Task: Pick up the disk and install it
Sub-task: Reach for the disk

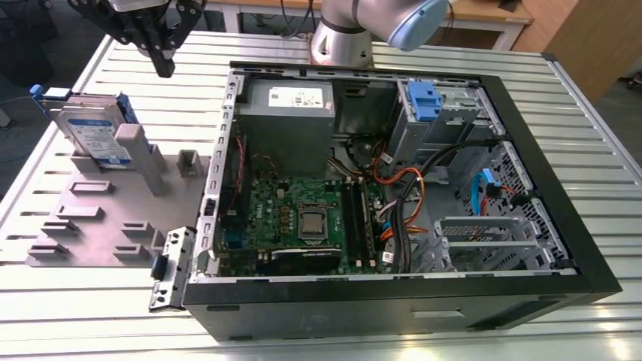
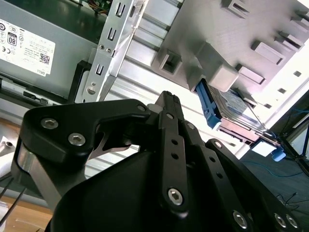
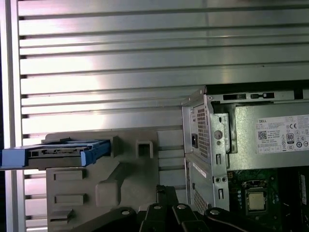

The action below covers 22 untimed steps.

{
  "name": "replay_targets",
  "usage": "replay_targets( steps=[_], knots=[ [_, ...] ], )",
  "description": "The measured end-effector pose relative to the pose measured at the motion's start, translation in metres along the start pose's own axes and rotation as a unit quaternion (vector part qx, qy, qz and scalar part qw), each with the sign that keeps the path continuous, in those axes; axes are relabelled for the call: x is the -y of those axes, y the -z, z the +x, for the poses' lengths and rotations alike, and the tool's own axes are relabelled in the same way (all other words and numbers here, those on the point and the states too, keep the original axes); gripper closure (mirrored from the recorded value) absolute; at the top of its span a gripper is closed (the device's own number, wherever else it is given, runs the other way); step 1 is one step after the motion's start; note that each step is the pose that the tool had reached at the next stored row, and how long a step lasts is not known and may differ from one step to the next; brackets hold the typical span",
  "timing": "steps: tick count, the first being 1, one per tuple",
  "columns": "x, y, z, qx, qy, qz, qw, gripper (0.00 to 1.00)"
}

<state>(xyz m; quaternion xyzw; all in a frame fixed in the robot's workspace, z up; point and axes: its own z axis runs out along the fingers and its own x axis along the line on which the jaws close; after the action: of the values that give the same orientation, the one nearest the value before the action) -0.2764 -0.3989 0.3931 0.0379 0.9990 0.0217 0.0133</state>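
A desktop computer case [image 1: 381,308] lies on its side on a slatted metal tabletop [image 1: 602,173]. Its side panel is off, so the inside faces up and can be reached from above. Inside the case are a grey power-supply box [image 1: 289,105], a green motherboard [image 1: 301,218] and a blue-fronted unit [image 1: 422,101] in a metal cage.

Outside the case, along its wall on the exterior view's left, sits a grey fixture plate [image 1: 90,218] with moulded blocks and upright posts. The disk [image 1: 95,135] stands on edge on this plate, well apart from the case wall and roughly level with the power-supply box. It rests against a pale post [image 1: 131,147], with its white-and-blue label showing and blue rails along its edges. The post probably holds it upright so that its upper edge stays free for a grip from above.

The gripper [image 1: 164,68] hangs over the tabletop outside that same case wall, apart from the disk and touching nothing. Its jaws are clenched together and empty (the tips meet in both wrist views).

In the first wrist view the disk [image 3: 58,154] appears edge-on on the fixture, and the gripper [image 3: 166,189] sits between the fixture and the case wall. In the second wrist view the disk [image 2: 236,106] lies beyond the gripper [image 2: 166,96], clear of it. With the disk outside the case, it has not yet been picked up or installed.
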Motion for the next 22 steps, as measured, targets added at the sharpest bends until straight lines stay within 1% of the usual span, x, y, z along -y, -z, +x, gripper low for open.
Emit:
replay_targets(
  steps=[10,22],
  knots=[
    [0.0012,-0.0019,0.0166,0.0000,0.000,0.0000,1.00000,0.89],
    [0.0011,-0.0094,0.0387,0.0000,0.000,0.0000,1.00000,0.89]
  ],
)
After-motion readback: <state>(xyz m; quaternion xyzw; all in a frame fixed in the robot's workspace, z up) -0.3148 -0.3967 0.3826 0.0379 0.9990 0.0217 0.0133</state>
